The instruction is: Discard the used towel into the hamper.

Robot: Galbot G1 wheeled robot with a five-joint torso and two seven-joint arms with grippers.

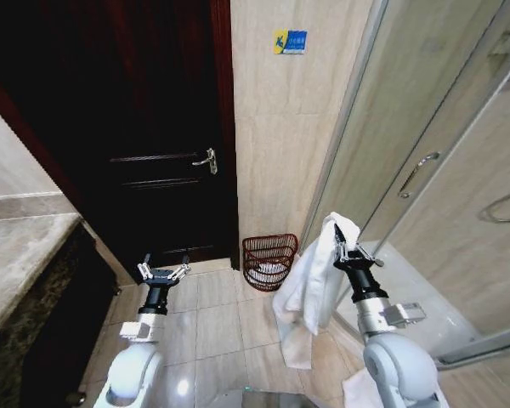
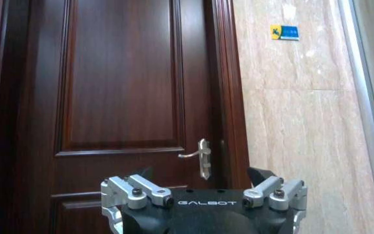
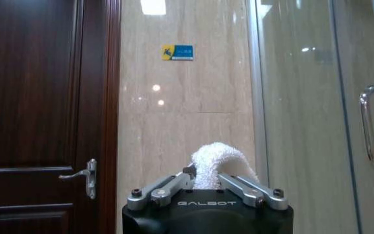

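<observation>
**Towel held up near the hamper in a tiled bathroom**

A stone table [image 1: 17, 255] edges the far left, beside a dark wooden door [image 1: 153, 127] with a metal handle [image 1: 206, 160]. The left claw [image 1: 163, 272] hangs over the pale floor tiles [image 1: 212, 314], fingers apart and bare. The hamper [image 1: 269, 259] stands on the floor against the beige wall. The right claw [image 1: 347, 246] is clamped on a white towel [image 1: 310, 289] hanging just beside the hamper. Farthest right is a glass shower door [image 1: 442, 170]. The right wrist view shows the towel's fold [image 3: 213, 163] bulging between the fingers.
</observation>
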